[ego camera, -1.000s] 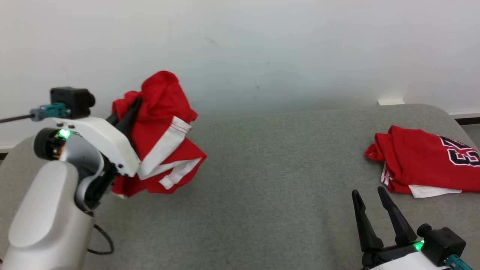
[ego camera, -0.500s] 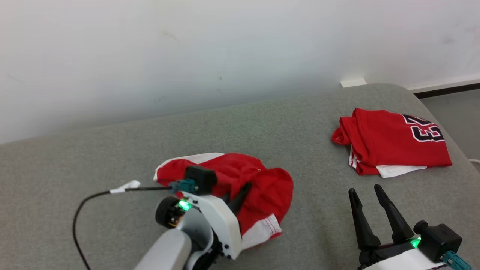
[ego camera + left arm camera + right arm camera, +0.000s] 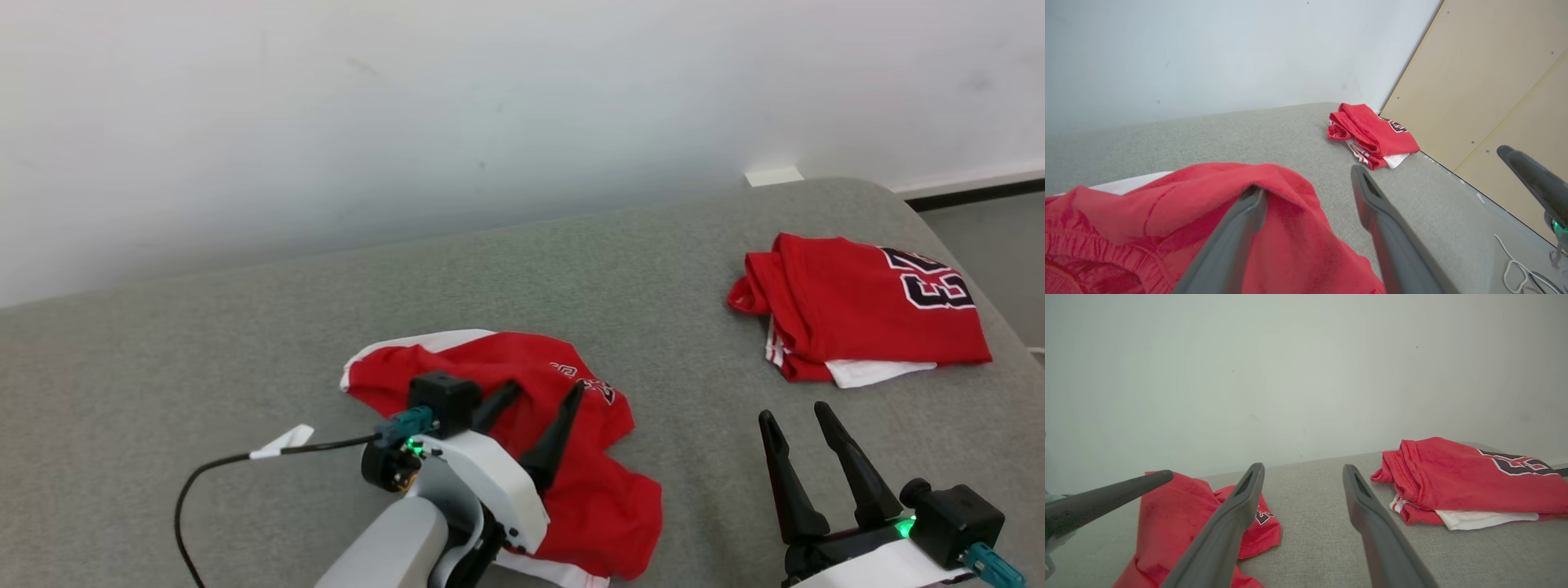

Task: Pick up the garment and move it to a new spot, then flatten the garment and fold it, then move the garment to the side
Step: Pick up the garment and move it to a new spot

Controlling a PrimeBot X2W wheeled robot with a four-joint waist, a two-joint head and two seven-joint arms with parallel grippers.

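Now: garment (image 3: 604, 502) crumpled lower centre, ungripped; left pincer (image 3: 544, 385) spread over it, right pincer (image 3: 793, 412) spread. Flatten, fold, side-move pending.

The garment (image 3: 608, 498), red with white trim and a scrap of dark lettering showing, lies crumpled in a loose, uneven heap on the grey desk (image 3: 571, 269), toward its near side and roughly midway across.
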